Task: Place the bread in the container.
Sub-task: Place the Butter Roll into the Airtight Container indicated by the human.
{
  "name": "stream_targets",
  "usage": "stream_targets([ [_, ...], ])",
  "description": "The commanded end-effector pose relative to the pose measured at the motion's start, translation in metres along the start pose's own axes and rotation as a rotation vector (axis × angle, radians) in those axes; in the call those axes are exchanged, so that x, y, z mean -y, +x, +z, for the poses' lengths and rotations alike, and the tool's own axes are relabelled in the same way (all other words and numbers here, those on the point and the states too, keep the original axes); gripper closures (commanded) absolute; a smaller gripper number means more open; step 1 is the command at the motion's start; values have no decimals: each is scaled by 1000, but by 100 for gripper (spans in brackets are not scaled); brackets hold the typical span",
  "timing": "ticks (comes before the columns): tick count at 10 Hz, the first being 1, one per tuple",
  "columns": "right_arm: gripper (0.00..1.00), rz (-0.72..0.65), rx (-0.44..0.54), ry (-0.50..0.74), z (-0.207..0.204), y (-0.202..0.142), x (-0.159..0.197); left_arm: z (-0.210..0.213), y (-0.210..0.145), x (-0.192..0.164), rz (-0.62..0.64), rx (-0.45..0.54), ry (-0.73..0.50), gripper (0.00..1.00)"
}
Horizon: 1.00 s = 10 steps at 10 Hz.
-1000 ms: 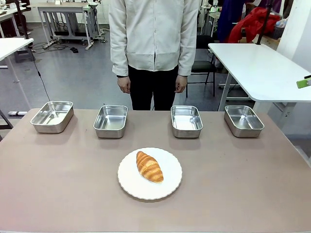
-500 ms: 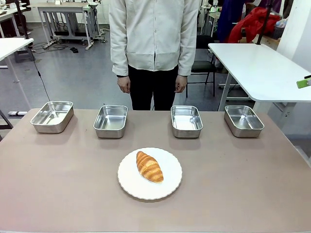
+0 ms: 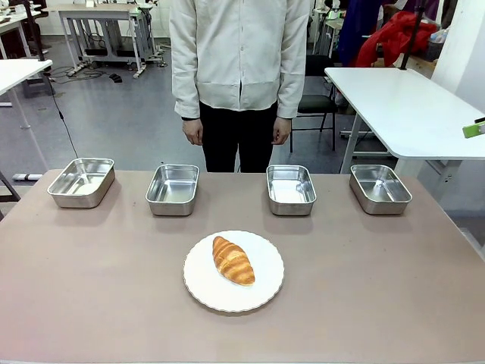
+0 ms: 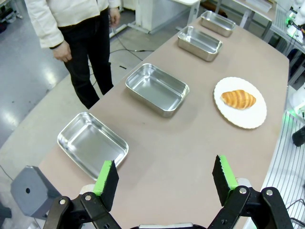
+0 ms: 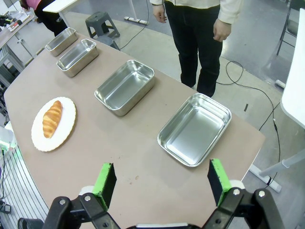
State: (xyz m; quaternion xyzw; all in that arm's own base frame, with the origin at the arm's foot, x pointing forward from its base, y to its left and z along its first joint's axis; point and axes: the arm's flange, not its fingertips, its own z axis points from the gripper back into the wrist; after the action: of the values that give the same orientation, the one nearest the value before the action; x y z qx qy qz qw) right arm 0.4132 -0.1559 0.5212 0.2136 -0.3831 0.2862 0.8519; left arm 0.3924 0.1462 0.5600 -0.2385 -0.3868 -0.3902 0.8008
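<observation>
Golden bread (image 3: 233,260) sits on a white plate (image 3: 267,284), steel pans (image 3: 173,189) at twelve o'clock; left gripper (image 4: 164,174) and right gripper (image 5: 161,179) gape empty.

bread (image 3: 233,260): glossy ridged crust | pans (image 3: 171,208): shiny polished metal | plate (image 3: 204,285): smooth white | table (image 3: 91,288): matt
</observation>
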Motion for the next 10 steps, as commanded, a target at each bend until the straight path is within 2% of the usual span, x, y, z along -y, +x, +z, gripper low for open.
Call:
stream_targets([
  [1,0,11,21,5,-1,2,1,0,1,1,-8,15,-5,0],
  [10,0,11,21,5,-1,2,1,0,1,1,-8,15,-5,0],
])
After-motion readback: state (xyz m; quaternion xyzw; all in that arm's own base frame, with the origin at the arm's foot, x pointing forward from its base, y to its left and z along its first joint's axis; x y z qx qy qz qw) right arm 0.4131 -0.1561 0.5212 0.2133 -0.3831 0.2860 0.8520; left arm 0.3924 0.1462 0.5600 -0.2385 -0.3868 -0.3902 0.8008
